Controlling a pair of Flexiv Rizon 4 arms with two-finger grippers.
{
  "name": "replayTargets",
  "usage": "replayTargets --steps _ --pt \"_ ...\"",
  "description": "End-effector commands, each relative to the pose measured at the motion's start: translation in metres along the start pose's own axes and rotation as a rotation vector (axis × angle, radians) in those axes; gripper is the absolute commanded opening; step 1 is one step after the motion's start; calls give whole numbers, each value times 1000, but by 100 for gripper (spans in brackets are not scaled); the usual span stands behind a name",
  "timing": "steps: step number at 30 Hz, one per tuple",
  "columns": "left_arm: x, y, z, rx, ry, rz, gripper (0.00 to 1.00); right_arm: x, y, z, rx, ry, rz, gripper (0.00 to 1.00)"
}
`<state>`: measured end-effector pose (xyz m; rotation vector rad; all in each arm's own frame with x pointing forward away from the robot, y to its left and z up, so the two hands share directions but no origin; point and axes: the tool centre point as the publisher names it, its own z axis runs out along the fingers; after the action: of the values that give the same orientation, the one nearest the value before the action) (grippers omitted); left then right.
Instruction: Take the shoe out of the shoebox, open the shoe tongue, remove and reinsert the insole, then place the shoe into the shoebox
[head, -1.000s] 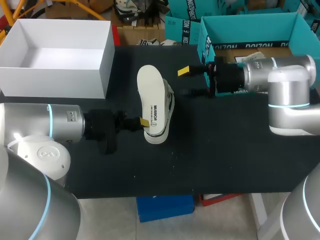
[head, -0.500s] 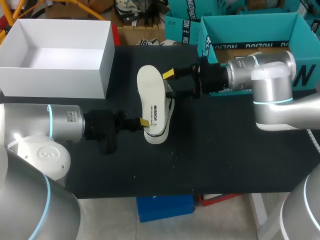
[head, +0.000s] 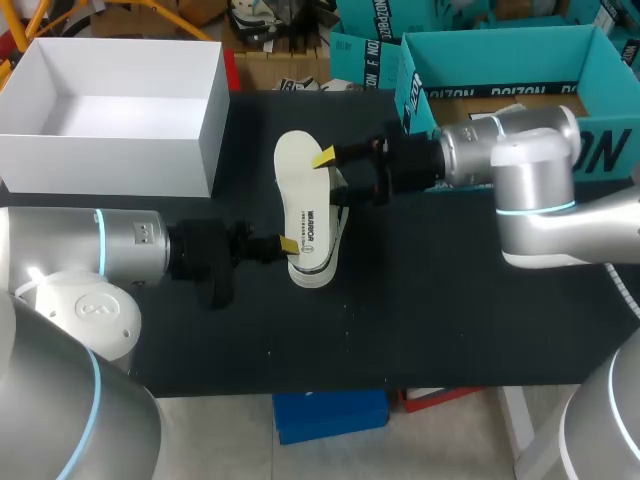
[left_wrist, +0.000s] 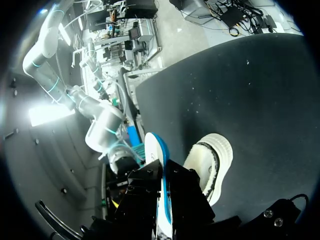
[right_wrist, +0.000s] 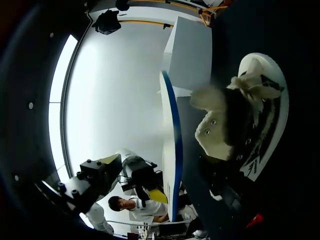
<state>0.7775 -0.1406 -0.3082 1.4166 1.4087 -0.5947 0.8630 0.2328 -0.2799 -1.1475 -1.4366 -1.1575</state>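
Note:
A white insole (head: 304, 200) with a blue underside hangs flat over the white shoe (head: 338, 212), which stands on its sole mid-table. My left gripper (head: 287, 245) is shut on the insole's heel end; in the left wrist view the insole (left_wrist: 161, 180) stands edge-on between the jaws, with the shoe (left_wrist: 214, 161) beyond it. My right gripper (head: 335, 173) is open, its fingers straddling the insole's toe part, one above and one below. In the right wrist view the insole (right_wrist: 171, 150) runs edge-on between the spread fingers, beside the shoe (right_wrist: 247, 112). The white shoebox (head: 212, 110) stands open at the back left.
A large teal box (head: 500, 50) stands at the table's back right, behind my right arm. The black tabletop (head: 450, 310) lies bare in front of the shoe and to its right.
My right arm has moved left from the teal box to the insole's toe end, gripper open throughout. The left arm, insole and shoe have not moved.

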Motion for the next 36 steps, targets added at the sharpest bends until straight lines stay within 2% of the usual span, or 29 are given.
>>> replayTargets --steps 1,2,3,4,7,10,13,15,16,36 --pt "-1 0 1 -1 5 1 0 -3 2 5 3 0 2 100" --pt "-1 0 1 -1 5 1 0 -3 2 5 4 -1 3 95" --pt "-1 0 1 -1 5 1 0 -3 3 6 5 -1 3 59" --pt "-1 0 1 -1 5 1 0 -3 3 6 5 -2 4 49" --pt "-1 0 1 -1 5 1 0 -4 5 7 7 -3 7 35" --pt "-1 0 1 -1 5 1 0 -5 6 7 10 -3 9 35" --pt "-1 0 1 -1 5 1 0 -6 8 7 12 -3 11 30" --pt "-1 0 1 -1 5 1 0 -6 8 7 12 -2 12 6" --pt "-1 0 1 -1 5 1 0 -6 8 7 13 -2 13 0" --pt "-3 2 -2 -14 30 2 0 -9 7 7 21 -7 21 0"
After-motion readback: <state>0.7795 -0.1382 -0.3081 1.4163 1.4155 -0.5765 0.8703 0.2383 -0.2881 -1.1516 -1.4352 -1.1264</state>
